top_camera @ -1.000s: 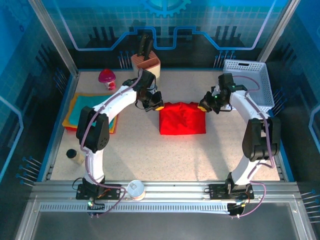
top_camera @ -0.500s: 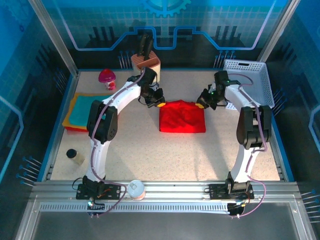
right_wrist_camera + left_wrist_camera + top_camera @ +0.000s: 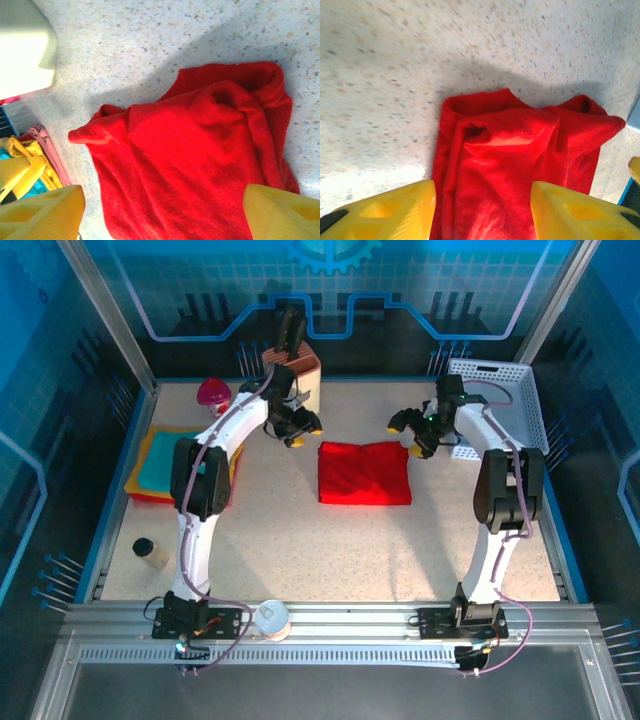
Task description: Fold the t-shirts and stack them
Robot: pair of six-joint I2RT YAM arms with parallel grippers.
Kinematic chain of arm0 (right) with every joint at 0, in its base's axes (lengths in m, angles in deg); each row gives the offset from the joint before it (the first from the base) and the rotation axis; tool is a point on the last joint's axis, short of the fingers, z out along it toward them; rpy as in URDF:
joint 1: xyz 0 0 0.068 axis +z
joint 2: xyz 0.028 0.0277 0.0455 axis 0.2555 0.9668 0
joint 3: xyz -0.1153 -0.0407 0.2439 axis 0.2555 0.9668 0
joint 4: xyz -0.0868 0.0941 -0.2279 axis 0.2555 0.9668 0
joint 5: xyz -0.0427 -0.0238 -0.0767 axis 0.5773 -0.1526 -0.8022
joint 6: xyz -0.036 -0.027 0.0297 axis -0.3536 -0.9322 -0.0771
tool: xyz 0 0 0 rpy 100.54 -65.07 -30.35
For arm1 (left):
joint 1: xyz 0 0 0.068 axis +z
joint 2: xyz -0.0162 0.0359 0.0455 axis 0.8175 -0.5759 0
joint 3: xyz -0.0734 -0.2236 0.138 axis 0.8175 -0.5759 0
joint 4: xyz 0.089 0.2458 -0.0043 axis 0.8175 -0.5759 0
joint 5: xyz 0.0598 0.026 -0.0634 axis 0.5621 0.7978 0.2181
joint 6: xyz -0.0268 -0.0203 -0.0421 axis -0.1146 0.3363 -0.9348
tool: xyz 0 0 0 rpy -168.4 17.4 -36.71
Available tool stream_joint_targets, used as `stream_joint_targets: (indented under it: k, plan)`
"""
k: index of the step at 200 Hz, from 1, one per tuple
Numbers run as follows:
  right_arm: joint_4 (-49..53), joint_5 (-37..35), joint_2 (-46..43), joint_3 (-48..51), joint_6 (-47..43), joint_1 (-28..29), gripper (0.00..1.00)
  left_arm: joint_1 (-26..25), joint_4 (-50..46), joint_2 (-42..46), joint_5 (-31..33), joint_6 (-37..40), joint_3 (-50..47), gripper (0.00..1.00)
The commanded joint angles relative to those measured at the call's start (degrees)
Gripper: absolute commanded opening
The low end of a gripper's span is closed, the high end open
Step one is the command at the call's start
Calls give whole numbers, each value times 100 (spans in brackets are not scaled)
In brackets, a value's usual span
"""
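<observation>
At the near edge a ribbed metal rail [image 3: 350, 625] carries both arm bases, and a squat white roll [image 3: 271, 618] lies on it. Just beyond, at the left, a small pale jar [image 3: 150, 553] with a round black lid stands on the speckled, stone-look table [image 3: 300, 550].

The red shirt [image 3: 364, 473] lies mid-table, folded into a flat, near-square pad with a rumpled far edge. Close up its cloth is thick and fuzzy, with soft rolled folds and two loose corners poking out. Well to its left lies the stack [image 3: 165, 468] of folded shirts, all flat rectangles, with teal on top and orange and yellow edges showing beneath.

The left gripper [image 3: 303, 432] hovers just beside the red shirt's far left corner. Its blocky yellow fingers [image 3: 385, 210] are partly open with nothing between them. The right gripper [image 3: 407, 436] hangs by the far right corner, and its yellow fingers [image 3: 285, 212] are wide apart and empty. Whether a fingertip brushes the cloth there I cannot tell.

At the far right, the rectangular white basket [image 3: 505, 390] of perforated plastic sits in the table's corner. At the far left stands a pink domed cup [image 3: 212, 392]. Just behind the left gripper, a brown-and-white block [image 3: 293, 365] holds dark upright handles.
</observation>
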Motion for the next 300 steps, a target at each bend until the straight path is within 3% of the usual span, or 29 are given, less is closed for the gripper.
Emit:
stream_joint_targets:
  k: [1,69,89,124,186,244,300]
  plan:
    - [41,96,-781,231,-22,132,85,-206,-242,758,6,80,-237,54]
    - [-1955,595,-2096,2652,1376,809,91,-1493,1782,2089,82,-1274,-2703,54]
    - [-2920,774,-2132,3329,1729,935,90,-1636,2554,2106,-145,-1677,-3177,55]
    - [-4489,811,-1908,4274,2004,1006,90,-1787,2892,1611,-210,-1471,-3202,54]
    - [-4773,731,-1545,4957,1873,879,89,-1629,3218,1239,280,-1682,-4171,53]
    - [-5184,830,-1796,5584,1916,355,89,-1217,3303,1554,535,-1901,-5065,52]
    - [-4613,912,-2287,4934,1914,273,90,-1056,2613,2023,574,-1708,-4278,52]
